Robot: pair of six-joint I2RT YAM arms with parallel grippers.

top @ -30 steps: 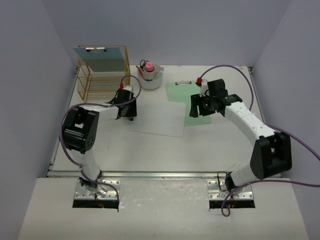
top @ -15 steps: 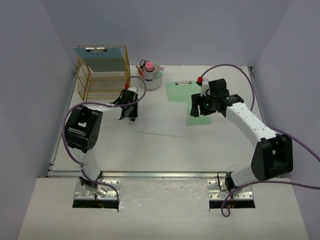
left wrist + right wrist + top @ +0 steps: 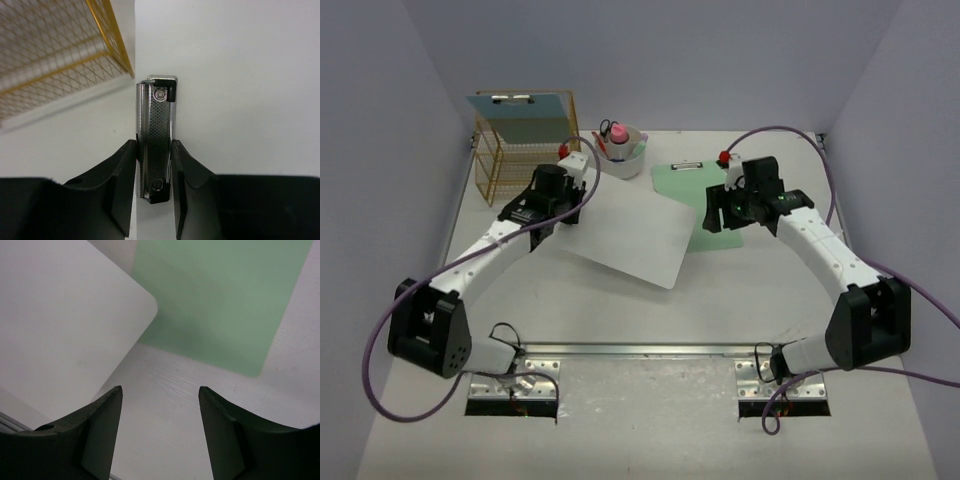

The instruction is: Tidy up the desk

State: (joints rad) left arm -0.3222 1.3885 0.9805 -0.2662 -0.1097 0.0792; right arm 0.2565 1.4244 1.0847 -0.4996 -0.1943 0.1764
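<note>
Toward the far-left corner of the desk (image 3: 720,300), beside the gold wire rack (image 3: 515,165), the left gripper (image 3: 154,150) clamps the metal clip (image 3: 155,125) of the white clipboard (image 3: 630,235). The board looks light, stiff and slick, so that clip's the sure handle. The right gripper (image 3: 160,400) gapes above the green clipboard (image 3: 680,185).

Markings entry: no legible text, label, brand or number is showing anywhere on the desk (image 3: 740,290).

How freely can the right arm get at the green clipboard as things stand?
Probably yes: the right gripper hovers open close over the green clipboard with nothing between them. The white clipboard only overlaps one edge.
</note>
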